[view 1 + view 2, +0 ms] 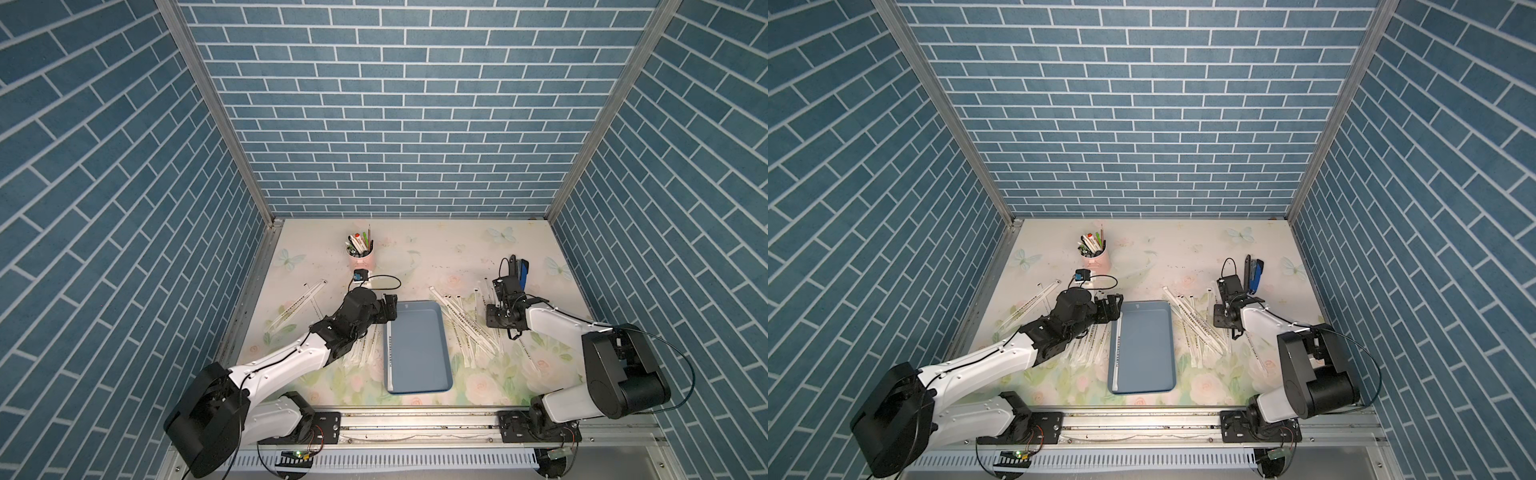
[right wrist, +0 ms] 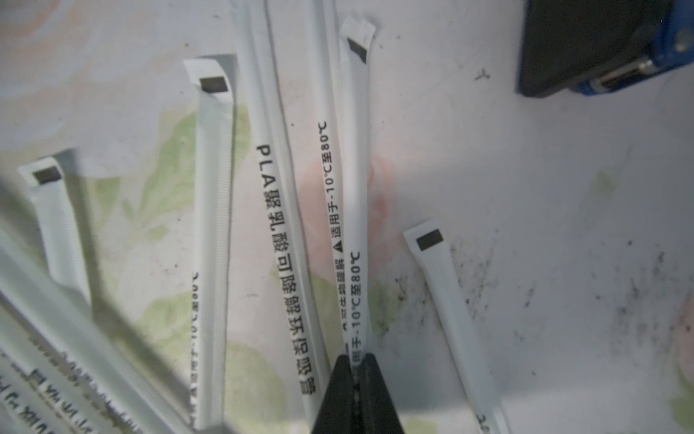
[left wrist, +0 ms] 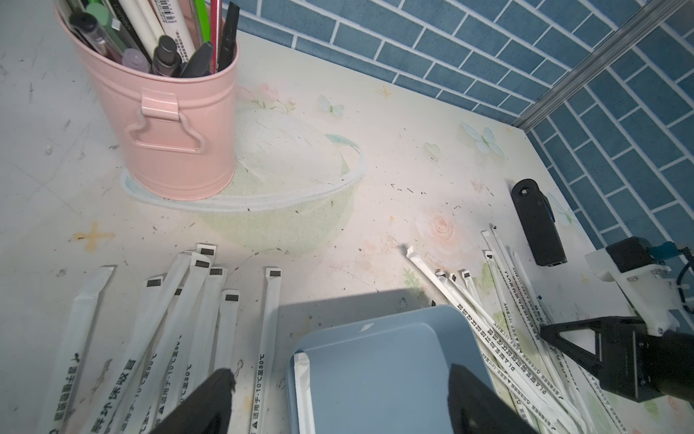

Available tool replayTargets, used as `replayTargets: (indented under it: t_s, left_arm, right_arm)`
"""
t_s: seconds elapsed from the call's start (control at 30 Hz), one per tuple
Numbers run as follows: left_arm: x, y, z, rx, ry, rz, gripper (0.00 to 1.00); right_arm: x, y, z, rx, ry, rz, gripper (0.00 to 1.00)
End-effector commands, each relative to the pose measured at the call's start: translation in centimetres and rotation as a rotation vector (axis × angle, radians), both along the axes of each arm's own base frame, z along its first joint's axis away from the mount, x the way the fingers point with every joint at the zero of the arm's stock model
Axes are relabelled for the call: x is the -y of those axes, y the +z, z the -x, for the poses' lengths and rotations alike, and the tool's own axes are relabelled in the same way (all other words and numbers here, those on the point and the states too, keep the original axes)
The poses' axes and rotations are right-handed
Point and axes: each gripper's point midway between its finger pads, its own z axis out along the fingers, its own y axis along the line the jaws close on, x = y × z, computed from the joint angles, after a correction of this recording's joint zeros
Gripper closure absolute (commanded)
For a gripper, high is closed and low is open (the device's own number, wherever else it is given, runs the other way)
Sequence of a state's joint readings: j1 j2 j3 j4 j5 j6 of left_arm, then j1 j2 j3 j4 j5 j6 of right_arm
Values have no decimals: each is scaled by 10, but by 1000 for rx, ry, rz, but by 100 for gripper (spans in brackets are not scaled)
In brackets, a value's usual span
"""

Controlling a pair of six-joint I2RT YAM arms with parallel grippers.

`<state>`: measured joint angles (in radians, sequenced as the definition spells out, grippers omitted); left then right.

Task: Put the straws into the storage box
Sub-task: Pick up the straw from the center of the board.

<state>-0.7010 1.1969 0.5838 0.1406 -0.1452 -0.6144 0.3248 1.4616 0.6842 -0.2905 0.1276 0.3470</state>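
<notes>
Pickup step: the right tool [image 2: 355,366] is pinched on one straw [image 2: 355,195] at two o'clock from the storage box [image 1: 419,345]. The left tool [image 3: 340,372] gapes wide and empty. Next, probably lift the straw clear and carry it toward eight o'clock.

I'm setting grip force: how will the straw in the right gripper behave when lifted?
Likely very light: the straw is thin and paper-wrapped. A long stretch juts past the right gripper, slightly bowed, so it may droop or swing. Smooth-looking, it could slip or twist in the grip.
</notes>
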Motion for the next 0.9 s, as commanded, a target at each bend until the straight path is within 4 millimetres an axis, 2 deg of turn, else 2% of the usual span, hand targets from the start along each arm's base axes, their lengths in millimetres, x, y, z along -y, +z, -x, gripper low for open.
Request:
replayTargets:
  t_s: [0.0,0.2,0.43,0.63,0.87]
  left_arm:
    - [-1,1,2,6,2,-3,8]
    - [-1,4,0,12,5,-2,8]
    - [0,6,-1,14,5,-6,8]
    - [-11,3,0,17,40,-29,9]
    - [-12,-1,4,12,43,-3,10]
  right_arm:
    - [-2,12,-3,3,37,36,92]
    - [-9,27,-6,27,52,42,90]
    - [-9,14,-6,12,44,51,89]
    - [-22,25,-5,35,46,32,90]
    - [-46,50,-2,117,-12,-2,90]
